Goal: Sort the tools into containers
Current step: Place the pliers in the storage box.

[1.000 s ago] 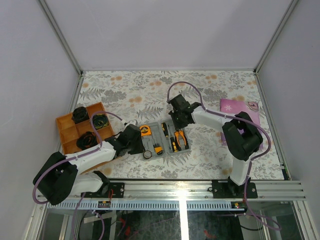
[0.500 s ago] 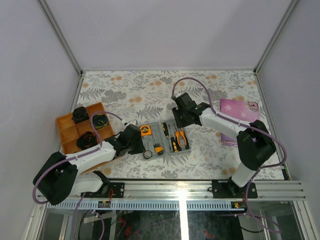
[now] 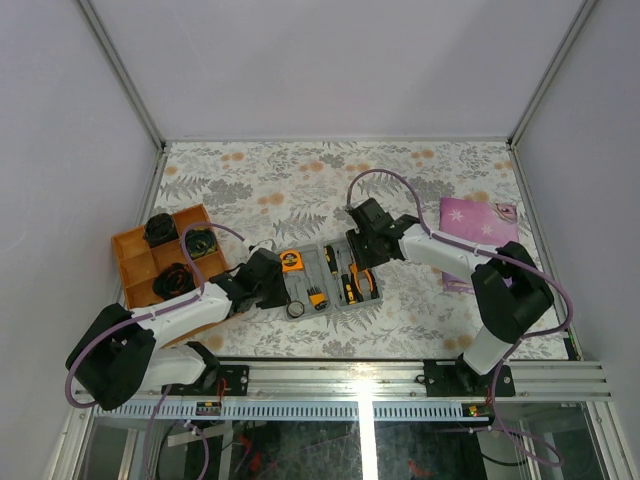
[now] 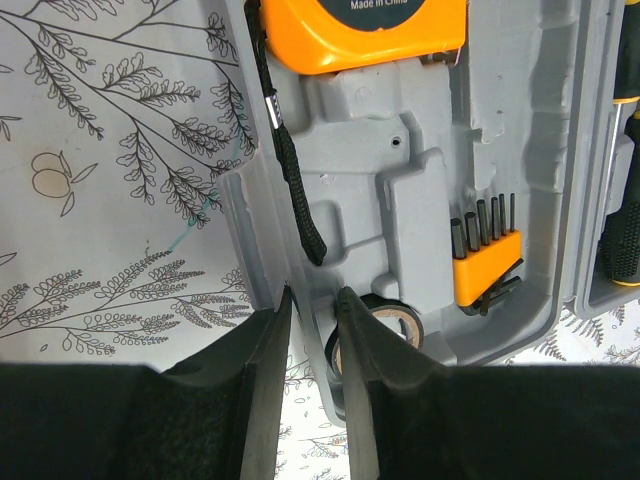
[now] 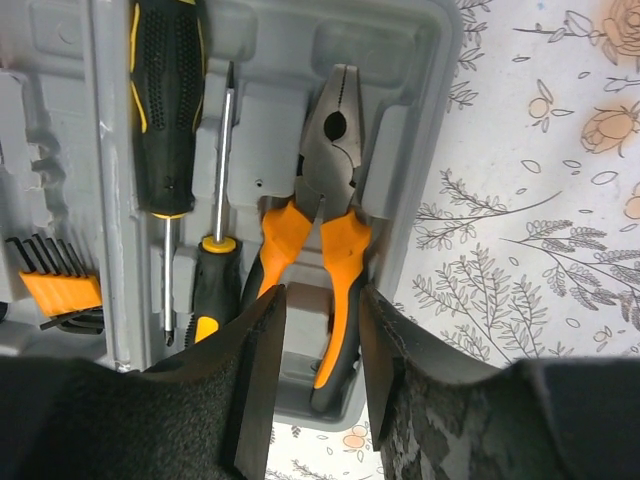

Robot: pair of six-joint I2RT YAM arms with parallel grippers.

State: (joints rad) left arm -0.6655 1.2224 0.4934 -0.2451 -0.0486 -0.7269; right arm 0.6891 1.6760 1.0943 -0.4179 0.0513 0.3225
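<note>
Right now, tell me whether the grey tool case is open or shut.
Open: the tool case lies spread flat, recesses up, pliers and tape measure seated inside.

the table (image 3: pixel 260 185) wears a pale floral-printed cover. on it, an open grey tool case (image 3: pixel 303 282) lies flat near the front middle, an orange divided tray (image 3: pixel 135 262) sits toward the left edge, and a purple cloth (image 3: pixel 465 212) lies at the right.

Overhead plus wrist close-ups on case (image 3: pixel 330 290)
</note>
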